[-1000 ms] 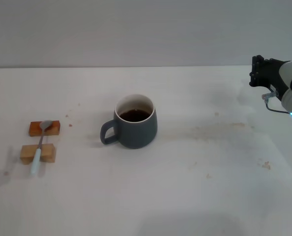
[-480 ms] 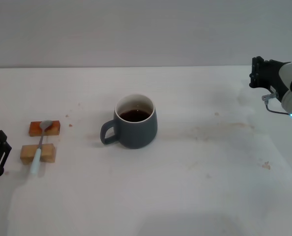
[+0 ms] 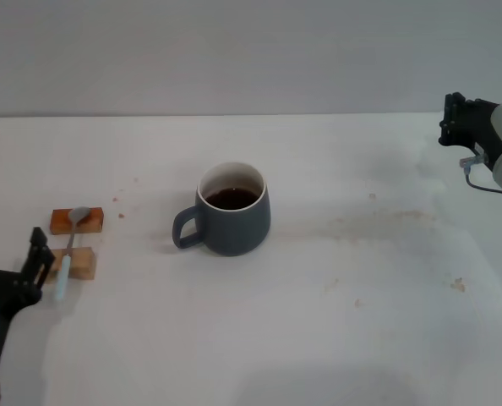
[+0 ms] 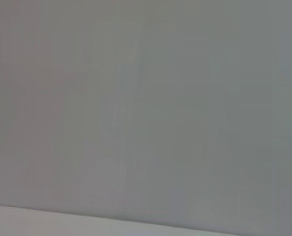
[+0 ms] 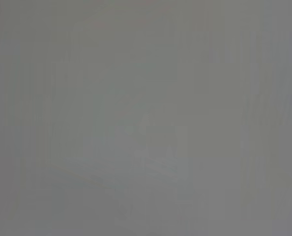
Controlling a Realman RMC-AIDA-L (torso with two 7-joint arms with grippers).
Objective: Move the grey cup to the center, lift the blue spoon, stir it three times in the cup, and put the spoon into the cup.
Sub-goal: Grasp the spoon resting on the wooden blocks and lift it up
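The grey cup [image 3: 232,211] stands upright at the table's middle, handle toward my left, with dark liquid inside. To its left the blue spoon [image 3: 66,262] lies across two wooden blocks [image 3: 76,220], its metal bowl on the far block and its pale handle over the near one. My left gripper [image 3: 11,258] hovers at the table's lower left, open, with one finger [image 3: 38,250] just left of the spoon handle. Off at the far right edge, well away from the cup, is my right gripper [image 3: 454,120]. The right wrist view shows only blank grey, the left one a grey wall and a strip of white table.
The white table [image 3: 344,296] carries small brown stains right of the cup and a few specks near the blocks. A grey wall rises behind the table's far edge.
My left gripper has come into view from the lower left and moved right, up to the spoon handle. The right gripper has drawn back slightly to the right. Cup and spoon have not moved.
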